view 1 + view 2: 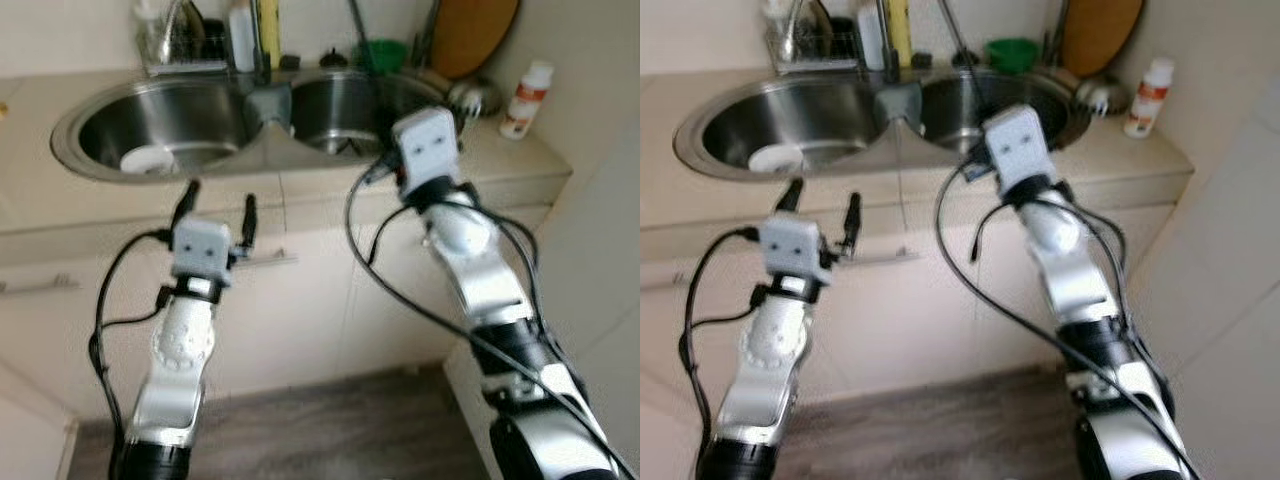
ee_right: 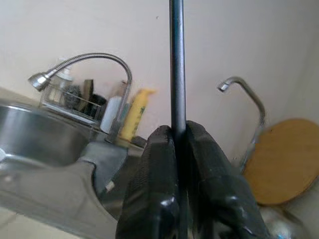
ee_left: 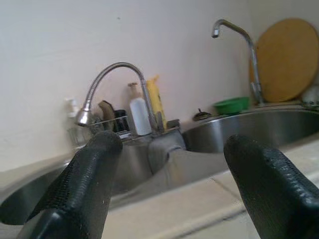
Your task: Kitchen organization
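Note:
A double steel sink point(image 1: 66, 128) is set in the beige counter ahead of me. My right gripper point(image 2: 178, 135) is raised over the right basin and shut on a thin dark rod point(image 2: 177, 59), which rises straight up between its fingers; what is at the rod's end is hidden. The rod point(image 1: 360, 30) also shows as a dark line above the basin. My left gripper point(image 1: 218, 207) is open and holds nothing, just in front of the counter edge below the left basin. A white dish point(image 1: 150, 160) lies in the left basin.
Behind the sink stand a wire rack point(image 1: 180, 45), a white bottle point(image 1: 241, 35), a yellow bottle point(image 1: 269, 30), a green bowl point(image 1: 383, 52) and a round wooden board point(image 1: 475, 30). A white bottle with an orange label point(image 1: 527, 98) is on the counter at right. Cabinet doors lie below.

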Controlling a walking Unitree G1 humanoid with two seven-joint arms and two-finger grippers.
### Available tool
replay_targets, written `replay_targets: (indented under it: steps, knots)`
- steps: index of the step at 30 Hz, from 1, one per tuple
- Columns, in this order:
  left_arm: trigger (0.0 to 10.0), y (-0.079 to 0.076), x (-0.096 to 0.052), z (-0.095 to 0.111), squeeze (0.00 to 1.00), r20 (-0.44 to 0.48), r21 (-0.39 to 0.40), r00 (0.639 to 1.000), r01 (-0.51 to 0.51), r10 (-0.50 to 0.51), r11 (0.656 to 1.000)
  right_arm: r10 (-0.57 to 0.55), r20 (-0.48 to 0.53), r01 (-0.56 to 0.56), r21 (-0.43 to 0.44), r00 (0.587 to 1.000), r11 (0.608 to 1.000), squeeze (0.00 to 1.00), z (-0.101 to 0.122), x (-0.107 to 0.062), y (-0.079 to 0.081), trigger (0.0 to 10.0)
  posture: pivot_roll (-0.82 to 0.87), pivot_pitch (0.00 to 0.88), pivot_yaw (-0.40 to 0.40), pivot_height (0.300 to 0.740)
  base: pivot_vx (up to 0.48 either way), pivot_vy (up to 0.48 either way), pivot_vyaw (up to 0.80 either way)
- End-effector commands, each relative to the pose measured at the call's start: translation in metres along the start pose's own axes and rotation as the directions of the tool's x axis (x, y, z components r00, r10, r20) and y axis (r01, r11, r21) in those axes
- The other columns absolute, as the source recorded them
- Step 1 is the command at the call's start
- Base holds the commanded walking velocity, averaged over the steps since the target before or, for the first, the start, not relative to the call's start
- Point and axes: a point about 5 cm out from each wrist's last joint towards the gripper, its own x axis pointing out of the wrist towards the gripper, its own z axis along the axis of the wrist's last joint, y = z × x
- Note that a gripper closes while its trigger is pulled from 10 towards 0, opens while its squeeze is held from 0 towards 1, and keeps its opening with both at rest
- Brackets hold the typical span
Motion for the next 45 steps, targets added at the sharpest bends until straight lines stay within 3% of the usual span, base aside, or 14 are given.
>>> replay_targets:
  steps: [1,10,13,33,45]
  knots:
    - [10.0,0.0025,0.0001,0.0005,0.0,0.003,0.008,1.0,-0.004,0.004,1.0,0.027,0.035,-0.027,-0.005,0.999,1.0,0.0,0.0072,0.0056,0.0075,10.0,0.03,0.0,-0.042,0.74,0.285,0.0,0.0]
    - [10.0,0.0023,0.0,-0.0004,0.0,-0.001,0.01,1.0,-0.002,0.002,1.0,0.046,0.049,-0.043,-0.056,0.998,0.997,0.0,0.0081,0.0073,0.0104,10.0,0.03,0.0,-0.043,0.74,0.284,0.0,0.36]
    - [10.0,0.0018,0.0,-0.0005,0.0,0.0,0.008,1.0,0.001,-0.001,1.0,0.04,0.055,-0.039,-0.013,0.998,0.999,0.0,0.0075,0.0076,0.01,10.0,0.03,0.0,-0.043,0.74,0.284,0.0,0.8]
    - [10.0,0.0008,0.0021,0.0008,0.0,0.003,0.004,1.0,0.002,-0.002,1.0,0.036,0.1,-0.034,-0.021,0.994,0.999,0.0,0.0143,0.0142,0.0056,10.0,0.03,0.0,-0.041,0.74,0.285,0.0,0.0]
    - [10.0,-0.0003,0.0022,0.0005,0.0,0.001,0.0,1.0,0.007,-0.007,1.0,0.038,0.06,-0.038,0.001,0.997,0.999,0.0,0.0045,0.0117,0.0081,10.0,0.03,0.0,-0.044,0.74,0.287,0.0,0.0]
